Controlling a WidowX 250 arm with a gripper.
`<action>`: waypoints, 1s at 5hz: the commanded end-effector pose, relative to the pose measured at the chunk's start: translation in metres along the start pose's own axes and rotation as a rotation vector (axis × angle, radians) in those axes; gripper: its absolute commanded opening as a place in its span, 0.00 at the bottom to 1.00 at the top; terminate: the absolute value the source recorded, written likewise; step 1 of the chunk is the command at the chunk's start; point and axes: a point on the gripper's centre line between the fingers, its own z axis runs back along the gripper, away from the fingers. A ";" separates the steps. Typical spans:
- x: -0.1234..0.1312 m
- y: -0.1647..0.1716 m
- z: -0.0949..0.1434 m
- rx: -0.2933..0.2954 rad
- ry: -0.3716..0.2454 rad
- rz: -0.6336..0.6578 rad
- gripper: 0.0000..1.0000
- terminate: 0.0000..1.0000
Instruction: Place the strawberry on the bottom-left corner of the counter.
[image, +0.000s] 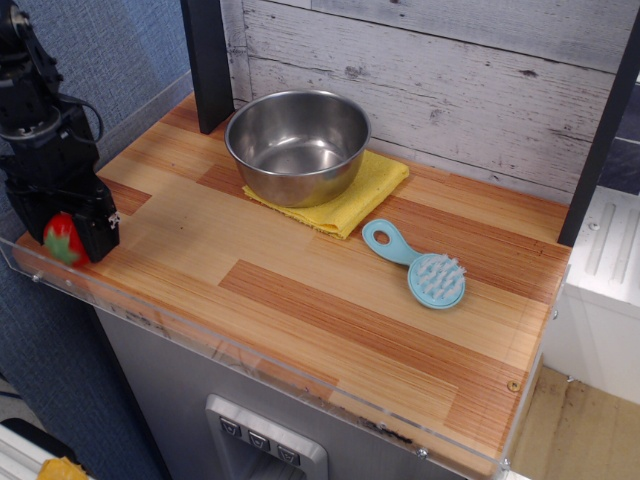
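The red strawberry (60, 240) with its green cap sits between the black fingers of my gripper (63, 238), low over the near-left corner of the wood-plank counter (300, 290). The jaws stand close on either side of the fruit and are opening around it. I cannot tell whether the strawberry touches the wood. The black arm rises from the gripper toward the upper left and hides the corner's far edge.
A steel bowl (297, 145) stands on a yellow cloth (365, 195) at the back. A light blue brush (420, 265) lies right of centre. A clear acrylic rim (250, 360) runs along the front edge, and a black post (208, 60) stands at the back left.
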 end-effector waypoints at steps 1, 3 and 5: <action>0.024 -0.006 0.093 0.054 -0.219 -0.013 1.00 0.00; 0.029 -0.008 0.193 0.050 -0.268 -0.011 1.00 0.00; 0.006 -0.018 0.218 -0.039 -0.199 -0.048 1.00 0.00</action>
